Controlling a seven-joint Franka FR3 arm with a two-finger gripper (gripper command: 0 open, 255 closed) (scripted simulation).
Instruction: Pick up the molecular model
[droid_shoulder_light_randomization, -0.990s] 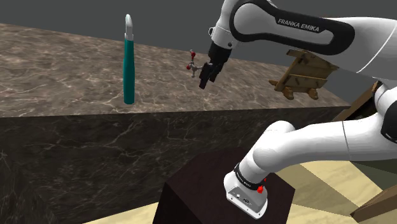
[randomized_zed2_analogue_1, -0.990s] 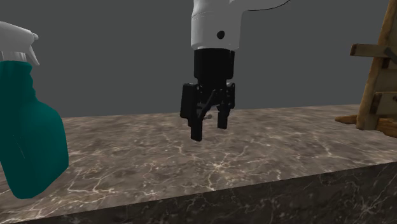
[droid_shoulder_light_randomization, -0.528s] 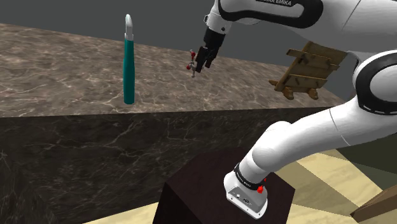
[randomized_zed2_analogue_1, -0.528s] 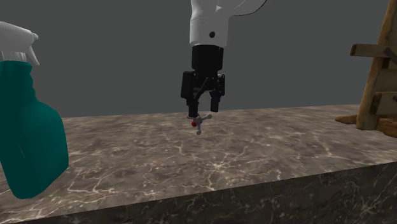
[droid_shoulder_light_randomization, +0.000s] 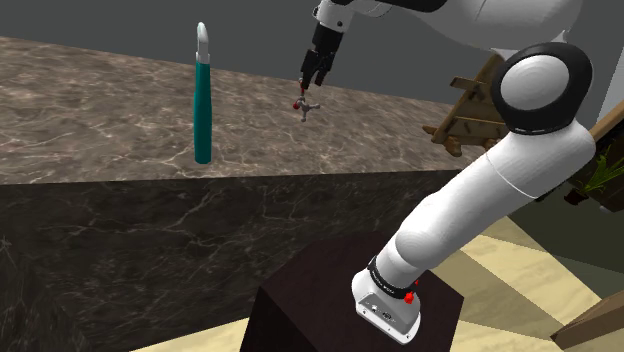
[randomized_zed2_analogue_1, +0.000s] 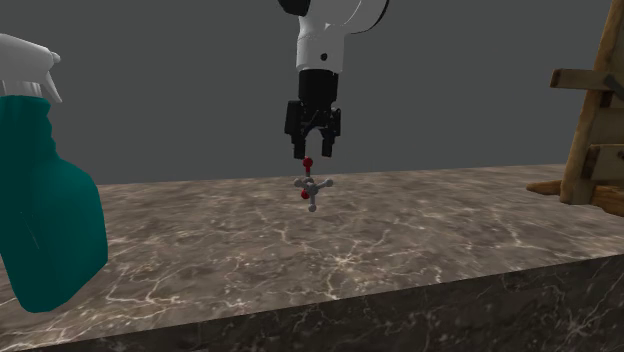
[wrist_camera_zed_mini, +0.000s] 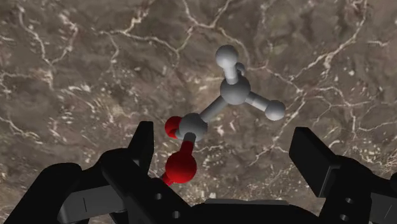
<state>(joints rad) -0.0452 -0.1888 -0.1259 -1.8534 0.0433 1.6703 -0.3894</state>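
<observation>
The jaws hang open with nothing in them, just above the molecular model (randomized_zed2_analogue_1: 312, 188), which stands on the brown marbled counter (randomized_zed2_analogue_1: 420, 250) with its top red ball (wrist_camera_zed_mini: 181, 168) close to 1 jaw, not in the middle. I think if they shut like this they may only nip that ball, and the model could tip or pop out. A teal spray bottle (droid_shoulder_light_randomization: 203, 110) stands well apart, a wooden rack (droid_shoulder_light_randomization: 478, 112) sits farther along, and the wall behind is plain grey.
</observation>
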